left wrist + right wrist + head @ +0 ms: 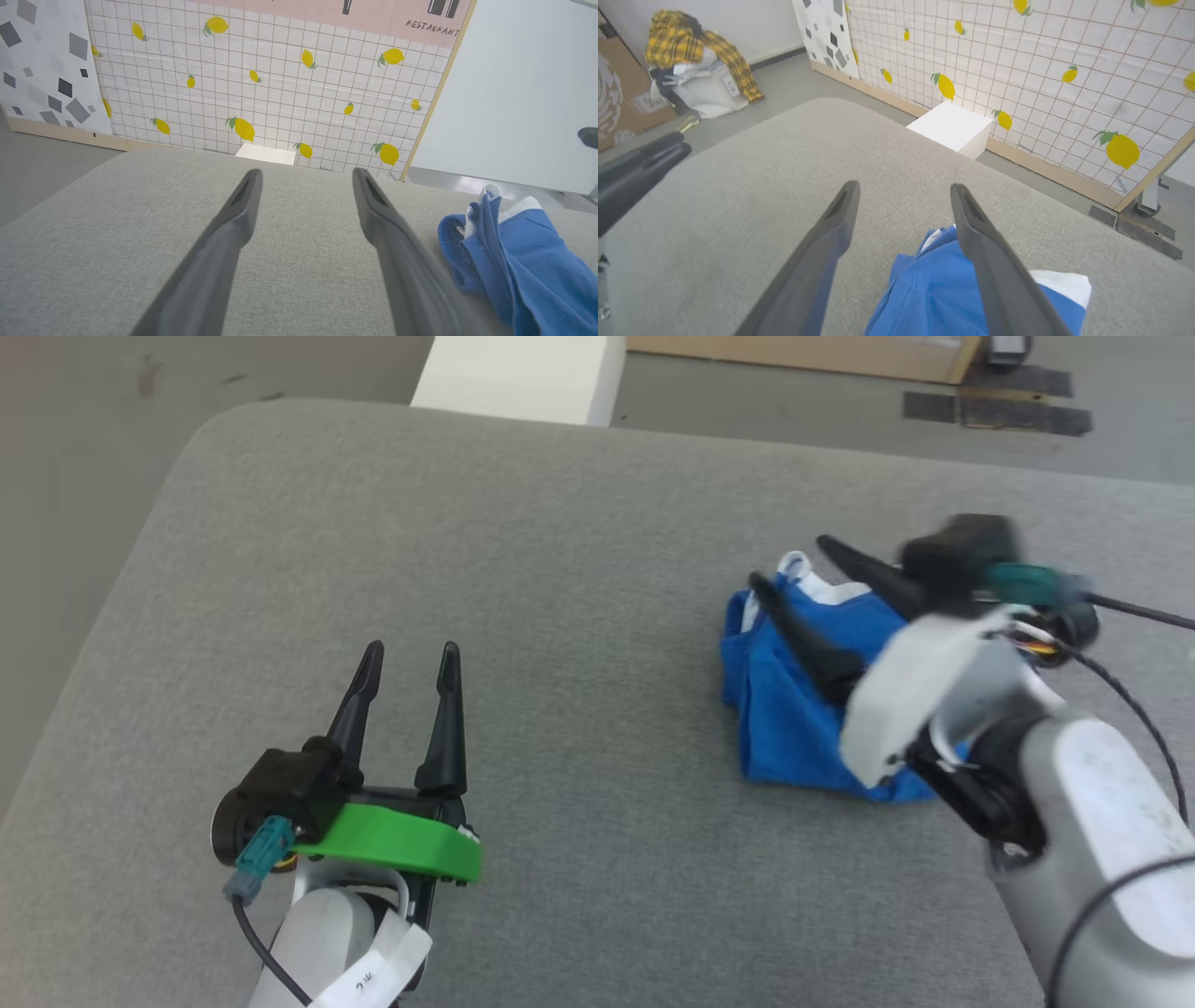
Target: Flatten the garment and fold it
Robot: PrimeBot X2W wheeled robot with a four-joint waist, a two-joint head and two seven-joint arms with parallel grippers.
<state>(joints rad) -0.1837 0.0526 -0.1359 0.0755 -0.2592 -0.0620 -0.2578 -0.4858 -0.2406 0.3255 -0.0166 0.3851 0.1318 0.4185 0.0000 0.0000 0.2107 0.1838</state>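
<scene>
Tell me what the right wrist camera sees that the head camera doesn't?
Right wrist view, not head view: a lemon-print tiled wall panel and a yellow plaid cloth on pale bags. Head view, not right wrist view: the green plastic mount behind the open left gripper, and the right arm's pale forearm. Both: the crumpled bright blue fabric shorts, the open right gripper over them, the grey table top, the white box.

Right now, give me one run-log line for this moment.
garment: crumpled, not flattened | right gripper: open, over garment | left gripper: open, empty, apart | surface: grey table top
</scene>
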